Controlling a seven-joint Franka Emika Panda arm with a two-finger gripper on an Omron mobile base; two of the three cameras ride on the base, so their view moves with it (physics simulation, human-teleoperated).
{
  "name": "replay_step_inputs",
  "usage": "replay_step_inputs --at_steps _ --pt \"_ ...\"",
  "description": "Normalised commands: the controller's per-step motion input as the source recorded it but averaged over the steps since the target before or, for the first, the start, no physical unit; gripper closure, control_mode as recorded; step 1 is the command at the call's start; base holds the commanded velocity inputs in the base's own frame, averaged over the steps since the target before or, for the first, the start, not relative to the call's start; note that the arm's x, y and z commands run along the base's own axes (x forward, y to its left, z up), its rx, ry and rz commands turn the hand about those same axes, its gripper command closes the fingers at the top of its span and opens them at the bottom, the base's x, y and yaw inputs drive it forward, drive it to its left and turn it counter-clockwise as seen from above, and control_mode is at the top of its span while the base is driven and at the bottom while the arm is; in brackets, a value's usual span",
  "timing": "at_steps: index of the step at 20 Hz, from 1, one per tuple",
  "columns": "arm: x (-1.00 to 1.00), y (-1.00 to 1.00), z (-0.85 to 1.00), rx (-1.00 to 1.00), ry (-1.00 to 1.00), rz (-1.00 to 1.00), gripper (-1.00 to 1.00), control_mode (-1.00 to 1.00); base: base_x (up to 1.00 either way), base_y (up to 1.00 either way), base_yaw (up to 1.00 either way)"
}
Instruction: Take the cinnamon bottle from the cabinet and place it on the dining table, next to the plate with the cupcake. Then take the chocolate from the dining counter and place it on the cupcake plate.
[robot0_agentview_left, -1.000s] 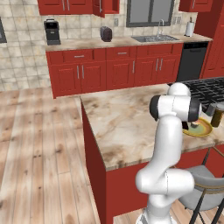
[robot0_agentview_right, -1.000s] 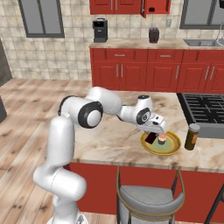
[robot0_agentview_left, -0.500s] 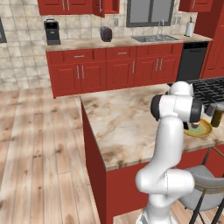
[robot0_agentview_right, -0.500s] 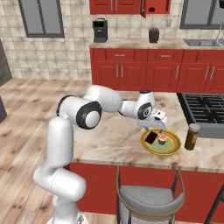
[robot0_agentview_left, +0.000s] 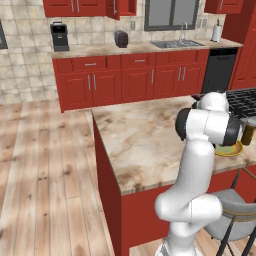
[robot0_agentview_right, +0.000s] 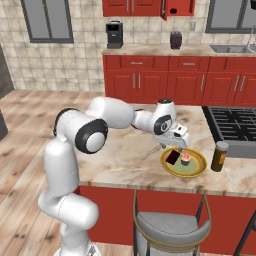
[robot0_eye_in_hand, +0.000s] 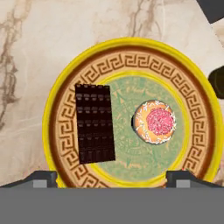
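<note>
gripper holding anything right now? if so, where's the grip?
Nothing held. The gripper is open above the plate; the chocolate lies on the plate beside the cupcake.

Home kitchen: red cabinets (robot0_agentview_left: 135, 80), sink (robot0_agentview_left: 179, 44), stove (robot0_agentview_right: 234, 122), marble island (robot0_agentview_left: 145, 142), coffee maker (robot0_agentview_right: 114, 34).

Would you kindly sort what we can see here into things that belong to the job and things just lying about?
Part of the job:
- plate on the dining table
- cupcake on the plate
- chocolate lying on the plate beside the cupcake
- cinnamon bottle standing next to the plate
- pincer, above the plate

Just lying about:
- coffee machine
- toaster
- stool
- stove
</note>
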Motion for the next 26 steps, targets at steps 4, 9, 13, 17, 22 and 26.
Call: replay_step_inputs --at_steps 4,9,13,17,22,26 --pt "-0.75 0.29 -0.02 0.08 -0.10 -0.09 -1.00 -1.00 0.00 0.00 0.00" --pt "-0.90 0.35 -0.06 0.07 -0.15 -0.10 -1.00 -1.00 0.00 0.00 0.00" --pt "-0.91 0.38 -0.01 0.03 -0.14 -0.09 -1.00 -1.00 0.00 0.00 0.00" --pt "-0.82 0.38 0.06 0.02 -0.15 -0.06 -1.00 -1.00 0.00 0.00 0.00" --pt "-0.76 0.39 0.17 0.00 -0.05 0.00 -1.00 -1.00 0.00 0.00 0.00" --pt "-0.71 0.39 0.19 -0.02 0.00 0.00 -1.00 -1.00 0.00 0.00 0.00"
